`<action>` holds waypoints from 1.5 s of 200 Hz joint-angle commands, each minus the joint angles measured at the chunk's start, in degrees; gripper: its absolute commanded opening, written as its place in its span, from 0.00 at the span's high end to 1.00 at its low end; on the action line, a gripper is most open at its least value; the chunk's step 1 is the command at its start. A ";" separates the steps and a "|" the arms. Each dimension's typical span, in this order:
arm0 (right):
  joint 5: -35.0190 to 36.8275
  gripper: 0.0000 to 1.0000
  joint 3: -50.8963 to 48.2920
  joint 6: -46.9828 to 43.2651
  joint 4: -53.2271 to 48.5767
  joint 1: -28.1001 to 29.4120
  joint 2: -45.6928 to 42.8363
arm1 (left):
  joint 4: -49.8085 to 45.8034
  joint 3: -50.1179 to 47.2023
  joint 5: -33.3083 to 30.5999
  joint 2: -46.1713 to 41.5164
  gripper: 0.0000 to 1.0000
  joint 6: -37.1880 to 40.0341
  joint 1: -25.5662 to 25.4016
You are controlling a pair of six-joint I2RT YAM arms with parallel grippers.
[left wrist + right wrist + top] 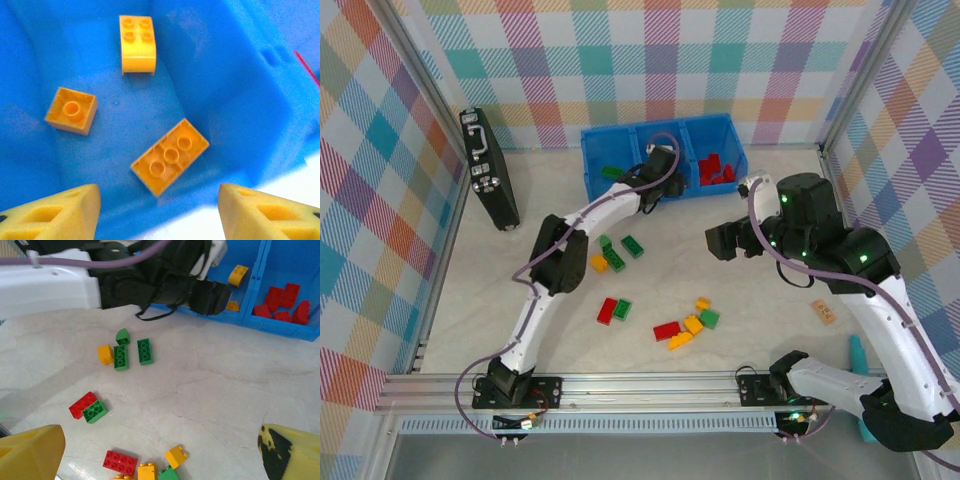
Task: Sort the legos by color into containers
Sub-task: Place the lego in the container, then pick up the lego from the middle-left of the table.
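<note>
- The yellow bricks (170, 156) lie loose on the floor of the middle compartment (225, 75) of the blue tray (620, 130); that bin evidently collects yellow.
- Red bricks (715, 170) sit in the right compartment (738, 150) and a green brick (611, 172) in the left compartment (592, 175), one colour per bin.
- The left hand (157, 207) hangs over the yellow bin, fingers apart with nothing between them; I judge this a drop-off pose.
- The right hand (720, 243) hovers spread wide and empty above the bench (650, 280), facing the unsorted bricks (120, 357), likely to choose one.
- Those mixed bricks lie well apart from the tray, so much sorting remains.
</note>
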 commanded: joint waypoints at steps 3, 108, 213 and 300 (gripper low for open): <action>-0.36 0.01 -0.15 -0.50 0.35 -0.08 -0.39 | 1.00 -9.00 6.83 -16.36 0.35 13.20 -1.25; 7.51 0.01 6.15 -9.37 4.59 -0.08 2.49 | -9.40 -46.90 15.67 -44.50 0.31 15.33 -22.65; 9.09 0.01 14.78 -19.07 5.24 0.00 2.48 | -3.84 -44.18 16.80 -30.16 0.26 9.39 -31.57; 9.85 0.01 15.48 -19.49 7.21 0.00 3.73 | -6.61 -41.83 9.91 -23.19 0.37 8.11 -32.70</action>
